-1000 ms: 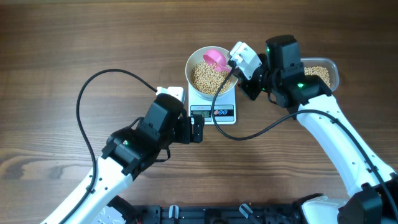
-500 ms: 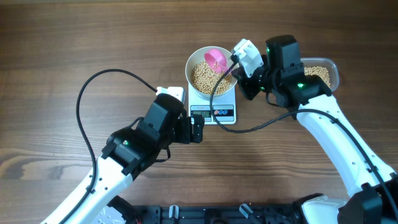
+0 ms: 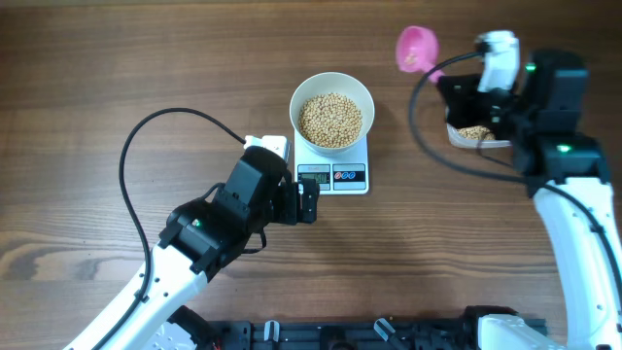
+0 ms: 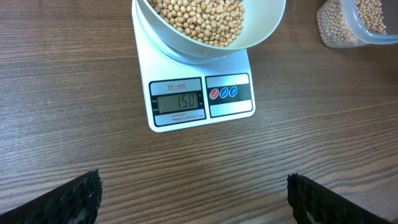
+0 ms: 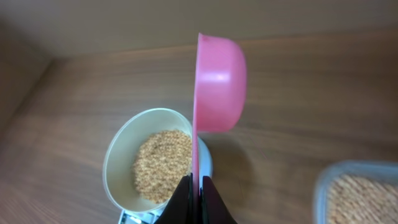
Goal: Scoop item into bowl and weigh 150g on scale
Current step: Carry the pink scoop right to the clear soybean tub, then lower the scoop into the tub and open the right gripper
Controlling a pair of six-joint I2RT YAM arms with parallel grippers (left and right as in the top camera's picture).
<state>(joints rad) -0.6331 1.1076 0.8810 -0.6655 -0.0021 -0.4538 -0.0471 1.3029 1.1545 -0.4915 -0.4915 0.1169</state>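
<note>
- Weighing looks finished: the scale (image 4: 199, 93) shows 150 on its display, and the white bowl (image 4: 264, 31) sits on it.
- The bowl holds a heap of tan beans (image 3: 330, 120); more fill the clear tub (image 4: 373, 38) nearby.
- The right gripper (image 5: 198, 194) is clamped on a pink scoop (image 3: 416, 47), well away from the bowl.
- The left gripper (image 4: 193, 199) hangs empty, fingers wide apart, in front of the scale.
- Probably only parking the scoop remains.

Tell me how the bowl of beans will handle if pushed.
The bowl is only partly filled with beans, so it is probably light for its size. It sits on the smooth scale, so it may slide rather than tip. A jolt could spill the round beans, which would roll.
</note>
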